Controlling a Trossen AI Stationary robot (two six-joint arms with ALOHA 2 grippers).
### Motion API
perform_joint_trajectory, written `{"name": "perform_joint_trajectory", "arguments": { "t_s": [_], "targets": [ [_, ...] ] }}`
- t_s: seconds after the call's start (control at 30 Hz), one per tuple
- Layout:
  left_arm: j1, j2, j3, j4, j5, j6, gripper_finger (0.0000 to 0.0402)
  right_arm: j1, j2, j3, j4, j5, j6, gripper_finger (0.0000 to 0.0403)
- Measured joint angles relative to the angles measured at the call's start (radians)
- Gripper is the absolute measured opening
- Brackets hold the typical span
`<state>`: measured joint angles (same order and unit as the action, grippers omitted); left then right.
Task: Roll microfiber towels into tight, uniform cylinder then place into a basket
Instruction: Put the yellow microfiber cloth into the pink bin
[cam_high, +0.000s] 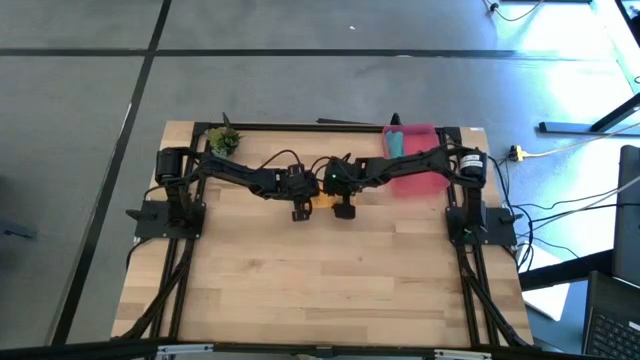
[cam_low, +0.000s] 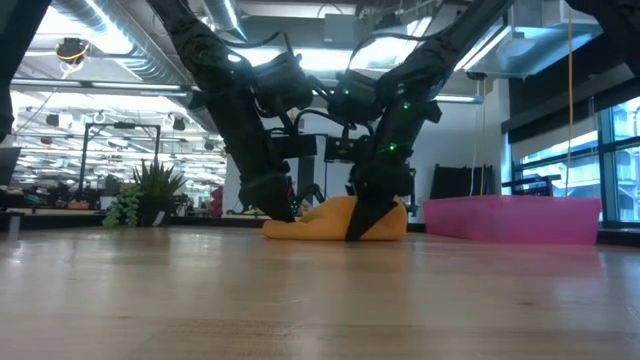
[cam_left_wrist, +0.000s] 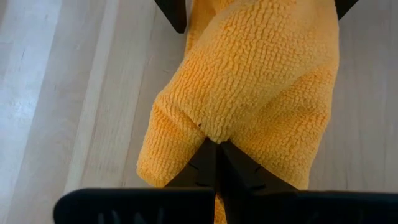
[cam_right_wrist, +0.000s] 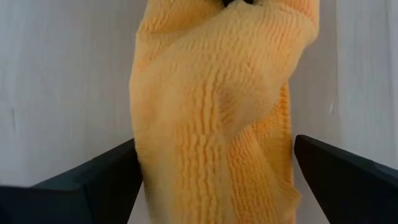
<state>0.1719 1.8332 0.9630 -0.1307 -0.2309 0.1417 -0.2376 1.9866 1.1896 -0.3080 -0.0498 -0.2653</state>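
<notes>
The orange towel (cam_low: 335, 220) lies bunched in a loose roll on the table's middle, its underside on the wood. My left gripper (cam_left_wrist: 217, 146) is shut on its left end (cam_high: 312, 204). My right gripper (cam_right_wrist: 216, 143) stands open over the towel's right end (cam_high: 335, 203), one finger on each side of the cloth. The red-pink basket (cam_high: 425, 180) stands at the far right, under my right arm, with the teal towel (cam_high: 395, 142) lying in its far end. My left gripper pinches a puckered fold of the orange towel (cam_left_wrist: 214, 134) between its two fingers, at the roll's left end. The fingers slant down from the table's left. The towel rests on the table, slack, with several layers bulging past the fingertips. My right gripper's fingers (cam_right_wrist: 99, 177) stand close beside the cloth; whether they touch it, I cannot tell.
A small green plant (cam_high: 225, 140) stands at the far left corner. The wide near half of the wooden table (cam_high: 320, 290) lies in front of both arms. The basket's long wall (cam_low: 515, 220) stands just right of the towel.
</notes>
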Motion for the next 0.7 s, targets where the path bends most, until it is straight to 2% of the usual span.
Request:
{"name": "perform_joint_trajectory", "arguments": {
  "t_s": [0.57,0.7],
  "targets": [
    [0.0,0.0,0.0,0.005,0.0,0.0,0.0,-0.002,0.004,0.0,0.003,0.004,0.036,0.0399],
    [0.0,0.0,0.0,0.005,0.0,0.0,0.0,-0.004,0.005,0.0,-0.007,-0.036,0.055,0.0398]
  ]
}}
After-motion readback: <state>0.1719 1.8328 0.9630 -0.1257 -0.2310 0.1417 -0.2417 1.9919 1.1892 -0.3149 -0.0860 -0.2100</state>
